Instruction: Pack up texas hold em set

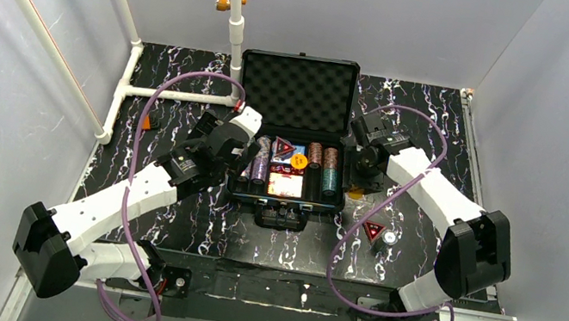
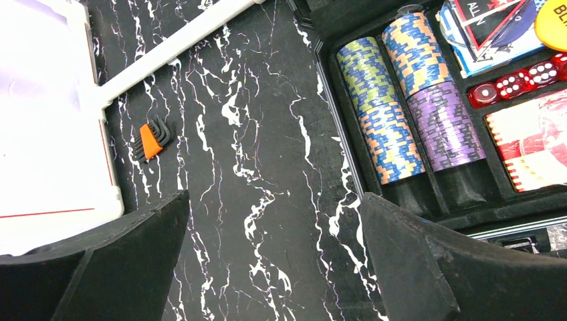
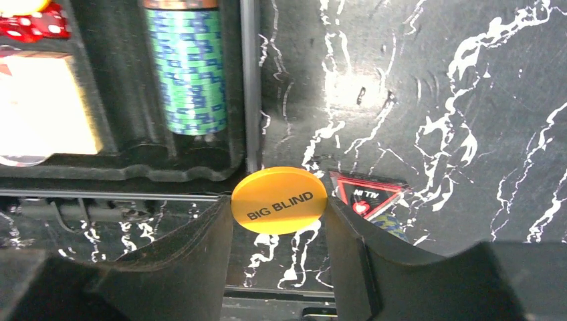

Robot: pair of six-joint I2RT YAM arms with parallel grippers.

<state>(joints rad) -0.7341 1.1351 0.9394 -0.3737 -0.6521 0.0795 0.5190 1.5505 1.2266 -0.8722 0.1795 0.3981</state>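
Note:
The texas hold em set's black case [image 1: 302, 60] lies open mid-table, foam lid up at the back. Inside are chip rows [image 2: 388, 114], red dice [image 2: 515, 83], a card deck [image 1: 284, 184] and an orange disc [image 1: 298, 160]. My right gripper [image 3: 279, 214] is shut on an orange "BIG BLIND" disc [image 3: 279, 200], gripped by its edges, just outside the case's front right corner [image 3: 249, 160]. A red triangular marker [image 3: 368, 196] and a stack of chips lie on the table to the right. My left gripper [image 2: 274, 227] stands open over bare table beside the case's left wall.
An orange-and-black hex key set [image 2: 152, 139] lies on the table to the left. A white pipe frame [image 1: 179, 94] runs along the back left, with a vertical pipe [image 1: 236, 13] just left of the lid. Grey walls enclose the marbled black table [image 1: 439, 152].

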